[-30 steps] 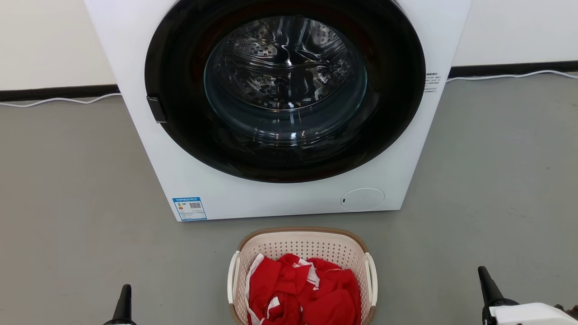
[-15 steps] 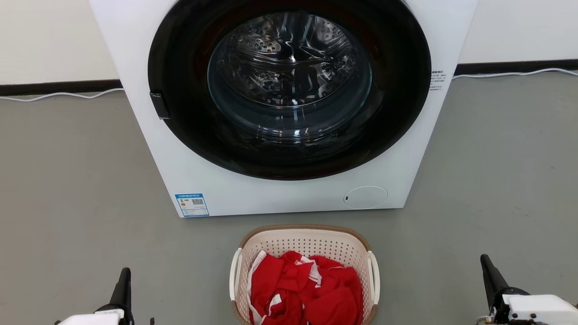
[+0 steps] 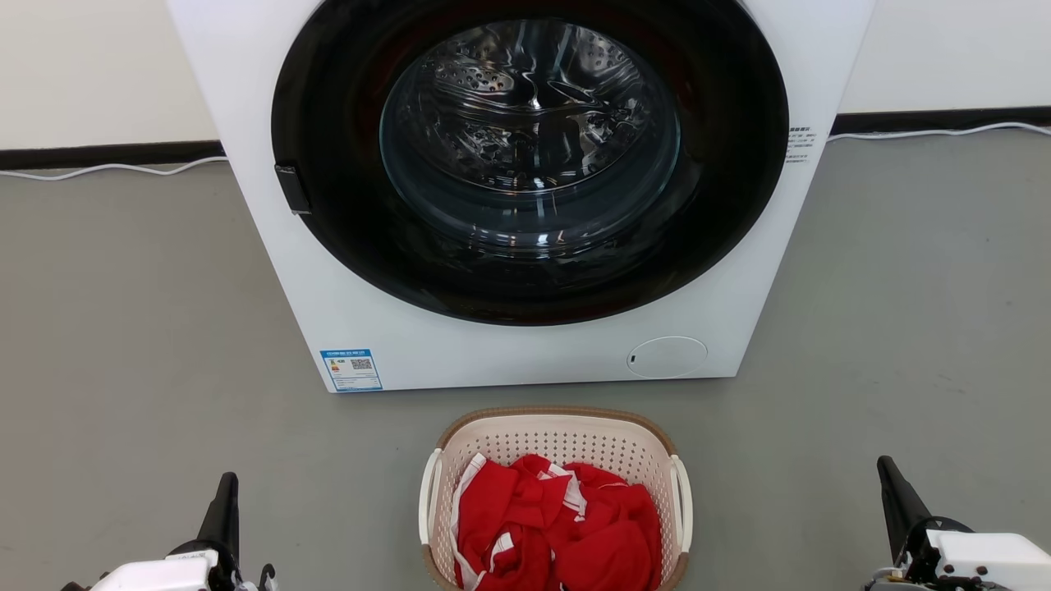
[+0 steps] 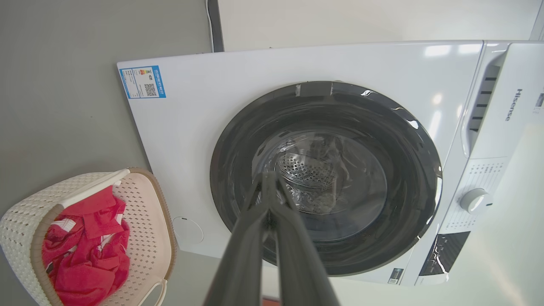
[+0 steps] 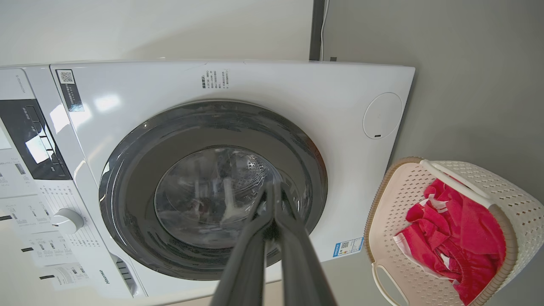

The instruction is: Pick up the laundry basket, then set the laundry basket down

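laundry basket: upright on floor, just in front of washing machine, below its door.
left gripper: pressed together, empty, before washing machine's left corner.
right gripper: pressed together, empty, before its right corner.
step: fits either pre-lift or post-set-down; not decidable.
build: cream perforated plastic, rounded-rectangular, brown woven-look rim, white loop handles; crumpled red cloth inside.

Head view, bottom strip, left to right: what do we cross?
left gripper → laundry basket, with red clothes inside it → right gripper
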{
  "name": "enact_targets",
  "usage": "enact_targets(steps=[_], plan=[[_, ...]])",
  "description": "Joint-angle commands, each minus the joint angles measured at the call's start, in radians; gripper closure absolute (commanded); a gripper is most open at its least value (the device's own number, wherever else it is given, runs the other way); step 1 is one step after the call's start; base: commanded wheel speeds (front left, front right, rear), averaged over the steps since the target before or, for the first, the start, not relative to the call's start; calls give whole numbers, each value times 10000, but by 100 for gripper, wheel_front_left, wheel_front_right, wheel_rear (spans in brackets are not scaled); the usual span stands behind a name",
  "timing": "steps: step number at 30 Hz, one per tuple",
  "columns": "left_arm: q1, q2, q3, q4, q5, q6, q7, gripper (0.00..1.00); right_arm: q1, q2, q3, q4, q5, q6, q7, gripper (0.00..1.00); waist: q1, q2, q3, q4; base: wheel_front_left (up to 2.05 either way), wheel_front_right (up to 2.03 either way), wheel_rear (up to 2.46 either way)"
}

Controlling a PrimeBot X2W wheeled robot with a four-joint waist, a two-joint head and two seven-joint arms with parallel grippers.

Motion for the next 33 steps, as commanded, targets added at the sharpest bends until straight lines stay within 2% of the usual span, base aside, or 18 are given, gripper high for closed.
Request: enact_targets(steps=[1, 33], plan=[[-469, 193, 329, -277, -66, -115, 37, 100, -456, -156, 190, -301, 74, 23, 73, 100, 0, -1, 0, 0, 0, 0, 0], [-469, 193, 327, -278, -67, -115, 35, 100, -456, -156, 190, -301, 74, 23, 73, 100, 0, -1, 0, 0, 0, 0, 0]])
